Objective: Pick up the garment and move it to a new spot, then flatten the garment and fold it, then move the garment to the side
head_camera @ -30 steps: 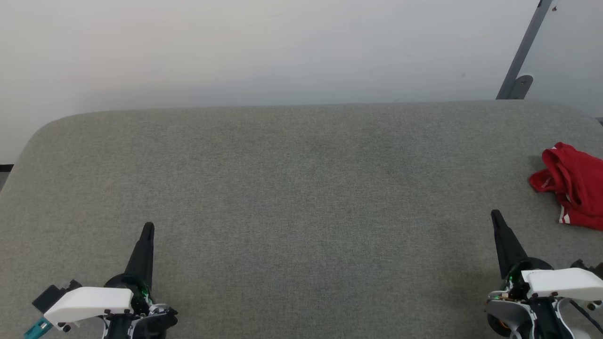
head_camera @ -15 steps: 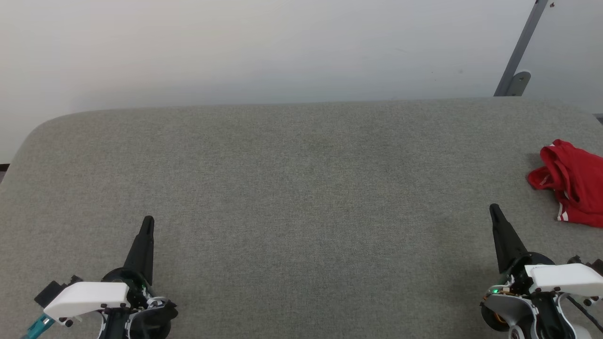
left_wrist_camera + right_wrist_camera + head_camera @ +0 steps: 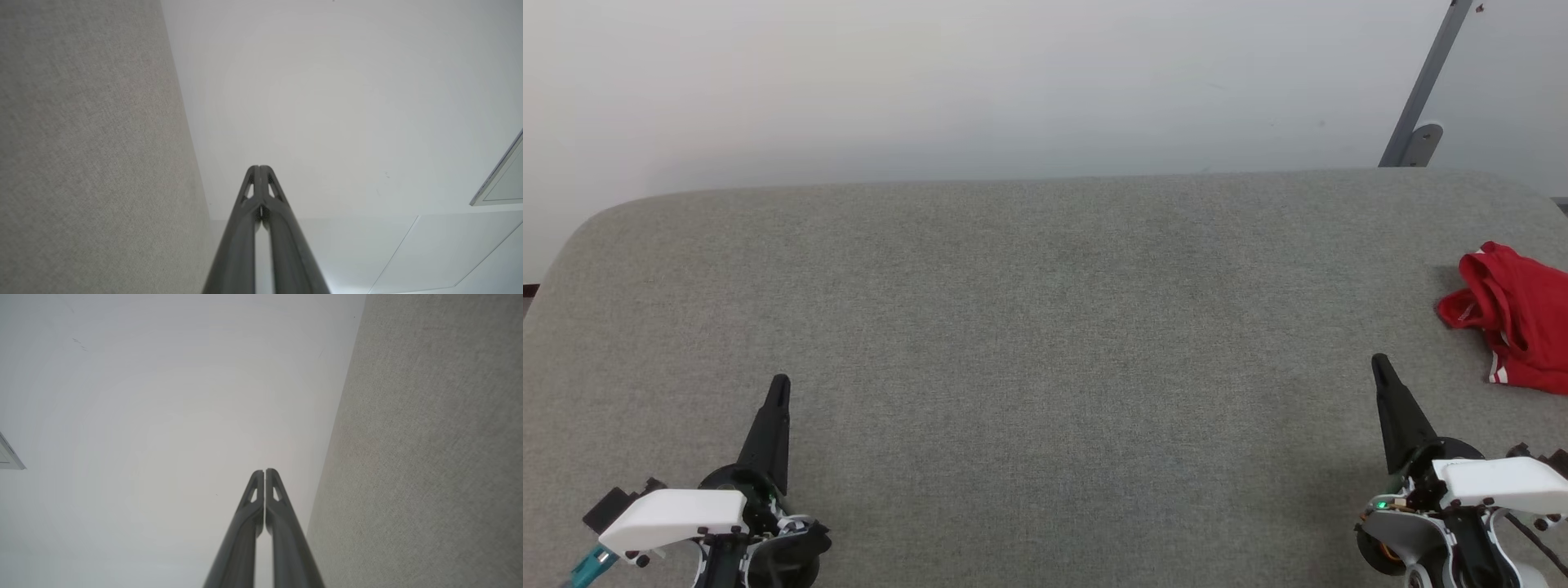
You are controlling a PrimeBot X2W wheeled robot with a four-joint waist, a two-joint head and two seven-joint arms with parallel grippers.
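The garment (image 3: 1519,318), a red T-shirt with a bit of white striped trim showing, lies crumpled at the far right of the grey table (image 3: 1045,327), partly cut off by the head view's edge. My right gripper (image 3: 1380,365) is shut and empty at the lower right, a short way left of and nearer than the garment. My left gripper (image 3: 779,384) is shut and empty at the lower left, far from it. In the wrist views the left gripper (image 3: 259,167) and right gripper (image 3: 264,471) each show fingers pressed together, pointing past the table toward the wall.
A pale wall (image 3: 1013,82) rises behind the table's rounded far edge. A grey metal bar with a foot plate (image 3: 1421,106) leans at the back right. A panel corner (image 3: 500,175) shows in the left wrist view.
The head camera shifted slightly early on, so everything sits a little higher in view. Over the last half second nothing has moved.
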